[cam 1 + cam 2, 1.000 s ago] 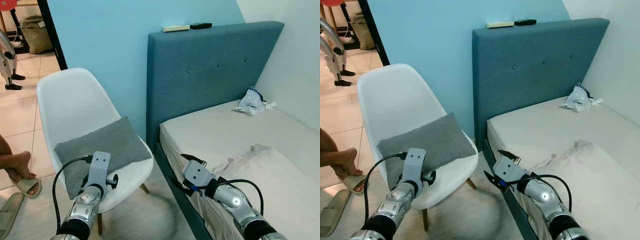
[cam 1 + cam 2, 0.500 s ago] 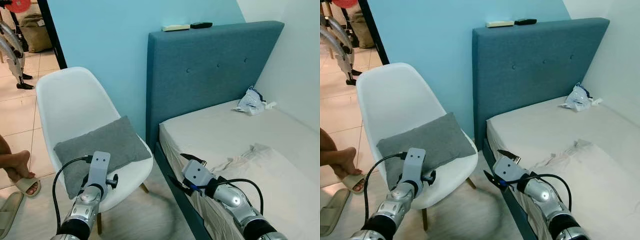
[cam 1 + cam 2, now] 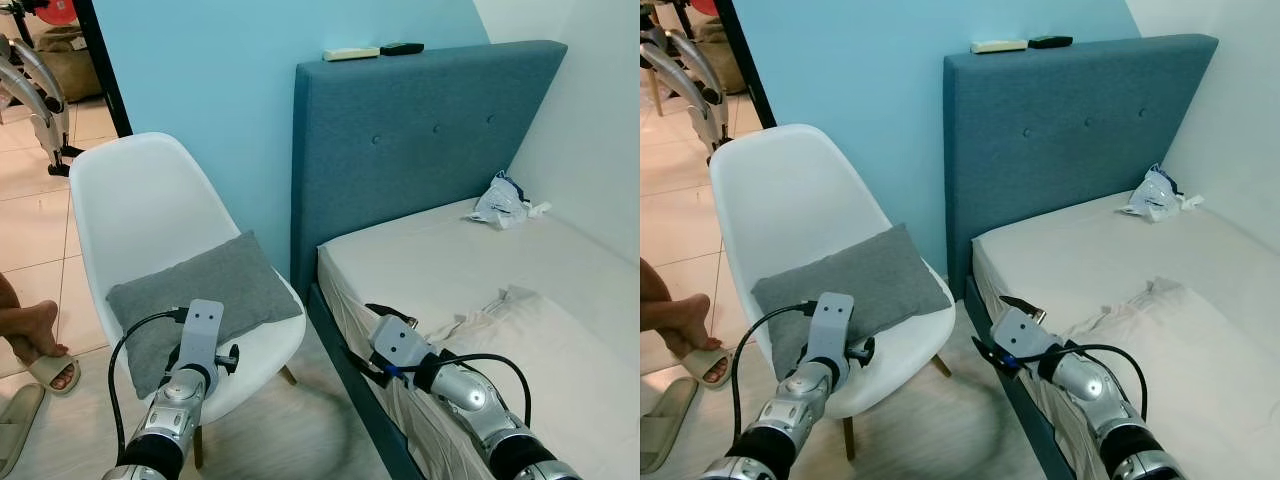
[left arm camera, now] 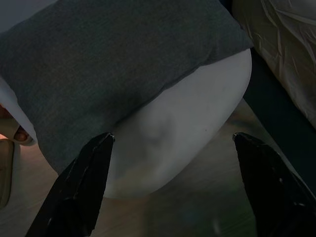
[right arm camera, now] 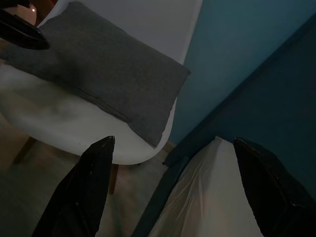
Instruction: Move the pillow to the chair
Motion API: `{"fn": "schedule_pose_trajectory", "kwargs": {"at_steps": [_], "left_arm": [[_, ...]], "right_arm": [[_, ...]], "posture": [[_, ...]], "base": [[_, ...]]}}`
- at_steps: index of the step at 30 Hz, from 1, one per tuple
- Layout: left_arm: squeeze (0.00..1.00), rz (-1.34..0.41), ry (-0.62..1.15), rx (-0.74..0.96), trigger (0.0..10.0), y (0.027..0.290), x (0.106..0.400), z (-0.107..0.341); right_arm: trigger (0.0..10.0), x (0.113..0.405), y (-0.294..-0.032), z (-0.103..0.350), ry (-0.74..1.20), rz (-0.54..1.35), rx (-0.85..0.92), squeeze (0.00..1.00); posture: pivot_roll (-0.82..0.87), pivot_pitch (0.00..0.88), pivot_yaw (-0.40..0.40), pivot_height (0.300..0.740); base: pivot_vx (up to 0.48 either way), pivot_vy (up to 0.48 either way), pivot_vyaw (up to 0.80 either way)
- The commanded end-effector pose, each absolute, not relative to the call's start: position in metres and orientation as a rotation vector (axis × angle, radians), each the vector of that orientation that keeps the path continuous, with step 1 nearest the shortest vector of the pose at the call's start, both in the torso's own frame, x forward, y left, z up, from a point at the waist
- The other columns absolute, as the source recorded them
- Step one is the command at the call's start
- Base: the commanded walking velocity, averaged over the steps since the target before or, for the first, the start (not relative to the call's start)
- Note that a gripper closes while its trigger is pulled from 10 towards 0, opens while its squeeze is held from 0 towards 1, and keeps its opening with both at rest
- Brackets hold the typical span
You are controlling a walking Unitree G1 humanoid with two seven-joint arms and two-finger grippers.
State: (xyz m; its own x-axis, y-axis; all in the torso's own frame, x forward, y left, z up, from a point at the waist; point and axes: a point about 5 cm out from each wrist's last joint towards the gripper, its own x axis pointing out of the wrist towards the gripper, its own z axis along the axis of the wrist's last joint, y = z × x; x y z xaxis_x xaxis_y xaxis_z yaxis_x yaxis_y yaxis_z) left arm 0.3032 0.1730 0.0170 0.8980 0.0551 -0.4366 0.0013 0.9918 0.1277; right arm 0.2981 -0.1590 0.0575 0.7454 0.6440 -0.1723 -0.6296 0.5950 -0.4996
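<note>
- Little has moved among the big things: the bed [image 3: 520, 290] on the right of the frame and the white chair [image 3: 130, 205] at left centre sit where they did a second ago, with only a slight shift of the whole picture from the head camera.
- Across the doorway in the upper left corner, the metal frame [image 3: 40, 95] on the tiled floor has drifted rightward since the earlier frames; it has no part in the task.
- Lying flat on the chair seat, left of centre, the grey pillow [image 3: 200, 295] has not shifted; one corner reaches the seat's right edge beside the bed.
- At the lower left, the left tool [image 4: 173, 182] hangs over the front edge of the seat just below the pillow, fingers spread wide and empty, much as before.
- At the lower centre, the right tool [image 5: 170, 182] has eased slightly to the right, by the near edge of the mattress; its fingers are also spread, holding nothing.
- A person's foot in a sandal [image 3: 45, 365] rests at the left edge.
- Judged from this, the pillow is delivered and released, so the task looks finished.
</note>
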Motion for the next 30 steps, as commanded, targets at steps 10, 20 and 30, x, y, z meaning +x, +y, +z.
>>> {"fn": "schedule_pose_trajectory", "kwargs": {"at_steps": [10,20,30], "left_arm": [[0.00,0.022,0.462,0.130,10.0,0.1723,0.3030,0.0158],[0.00,0.017,0.465,0.132,10.0,0.1716,0.3021,0.0149],[0.00,0.016,0.464,0.144,10.0,0.1754,0.3020,0.0152]], "right_arm": [[10.0,0.2978,-0.1620,0.0570,-0.024,0.733,-0.562,0.00],[10.0,0.2972,-0.1612,0.0572,-0.030,0.737,-0.561,0.00],[10.0,0.2960,-0.1599,0.0557,-0.030,0.739,-0.559,0.00]], "posture": [[-0.10,0.067,-0.044,0.740],[-0.10,0.070,-0.045,0.740],[-0.08,0.049,-0.046,0.740]], "base": [[0.000,0.000,0.00],[0.000,0.000,0.00],[0.000,0.000,0.00]]}}
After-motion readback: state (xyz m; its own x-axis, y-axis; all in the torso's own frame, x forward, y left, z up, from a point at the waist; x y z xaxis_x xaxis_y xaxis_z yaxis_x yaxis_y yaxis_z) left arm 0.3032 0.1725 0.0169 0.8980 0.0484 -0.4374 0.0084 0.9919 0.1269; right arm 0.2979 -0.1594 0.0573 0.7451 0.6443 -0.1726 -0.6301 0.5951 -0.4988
